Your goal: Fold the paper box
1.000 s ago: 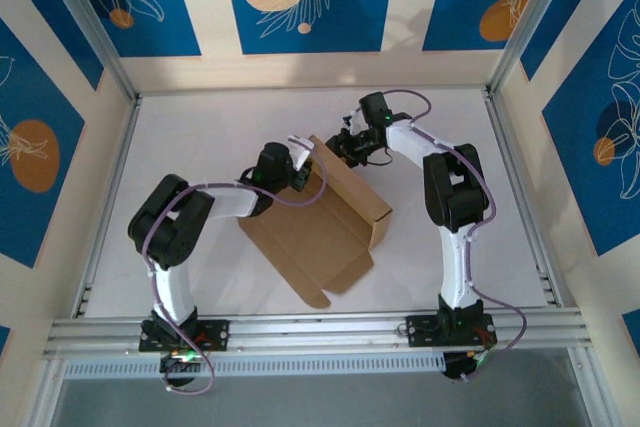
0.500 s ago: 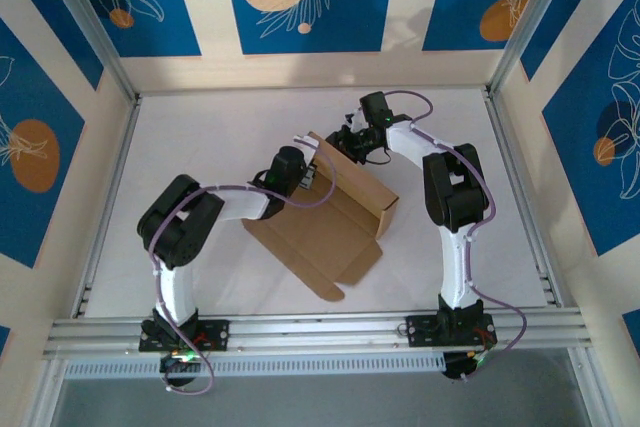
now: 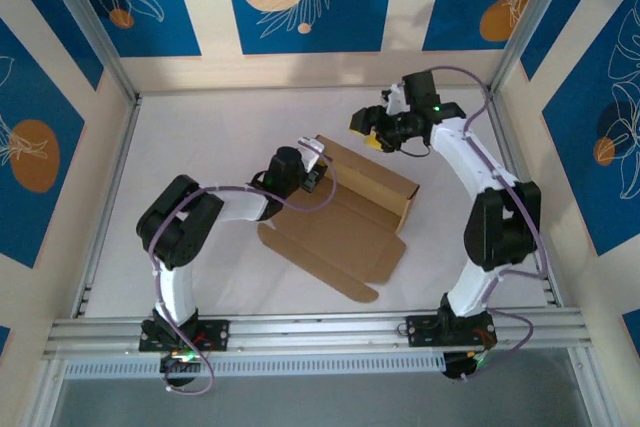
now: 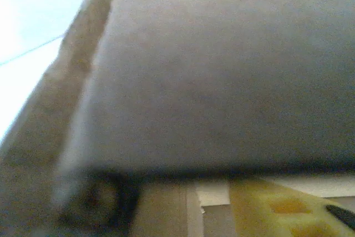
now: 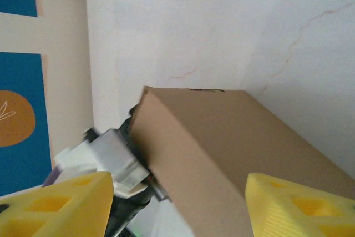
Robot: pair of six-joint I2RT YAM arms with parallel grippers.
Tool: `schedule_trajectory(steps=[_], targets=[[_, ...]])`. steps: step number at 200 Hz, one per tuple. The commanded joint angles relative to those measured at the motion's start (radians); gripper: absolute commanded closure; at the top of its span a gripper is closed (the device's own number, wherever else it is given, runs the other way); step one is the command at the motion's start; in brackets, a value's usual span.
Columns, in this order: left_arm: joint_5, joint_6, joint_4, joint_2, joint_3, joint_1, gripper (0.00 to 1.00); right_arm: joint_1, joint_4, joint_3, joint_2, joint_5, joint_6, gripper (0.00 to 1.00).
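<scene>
We judge the box [image 3: 345,222] to be light, thin cardboard. It should be stiff across its panels, bend only along the creases, and dent or skid easily on the smooth tabletop [image 3: 200,127]. It is best taken at a flap's free edge or at the end of a wall, close to a crease, with one side pinned so it does not slide.

It lies mid-tabletop, turned at an angle and partly formed. The far long wall stands up, while the near panel and its flaps lie flat towards the arms.

The left end effector [image 3: 316,175] sits at the left end of that raised wall, close against the cardboard. Its wrist camera gives blurred brown board with one yellow finger [image 4: 277,215] low in the corner. We cannot tell whether it is apart or clamped, though it may be touching the wall.

The right end effector [image 3: 372,133] hangs above the wall's far edge, apart from the box. Its yellow fingers [image 5: 61,203] are spread wide with nothing gripped, and the wall shows beneath them.
</scene>
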State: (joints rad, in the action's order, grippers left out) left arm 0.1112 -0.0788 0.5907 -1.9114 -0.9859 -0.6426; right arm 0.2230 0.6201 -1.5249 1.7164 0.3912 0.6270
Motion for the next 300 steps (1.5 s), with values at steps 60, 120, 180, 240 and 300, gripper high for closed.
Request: schedule_trajectory(steps=[60, 120, 180, 240, 300], targets=[[-0.106, 0.06, -0.078, 0.275, 0.068, 0.031, 0.25, 0.102, 0.334, -0.084, -0.107, -0.27, -0.251, 0.47], [-0.01, 0.182, -0.401, 0.568, 0.088, 0.036, 0.28, 0.15, 0.339, -0.028, -0.073, -0.273, -0.265, 0.62], [-0.003, 0.307, -0.653, 0.799, 0.106, 0.036, 0.29, 0.116, 0.327, -0.046, 0.037, -0.277, -0.264, 0.63], [-0.013, 0.423, -0.765, 0.876, 0.131, 0.035, 0.3, 0.084, 0.33, -0.125, 0.166, -0.351, -0.252, 0.62], [-0.009, 0.477, -0.827, 0.904, 0.107, 0.036, 0.32, -0.043, 0.317, -0.258, 0.356, -0.216, -0.17, 0.57]])
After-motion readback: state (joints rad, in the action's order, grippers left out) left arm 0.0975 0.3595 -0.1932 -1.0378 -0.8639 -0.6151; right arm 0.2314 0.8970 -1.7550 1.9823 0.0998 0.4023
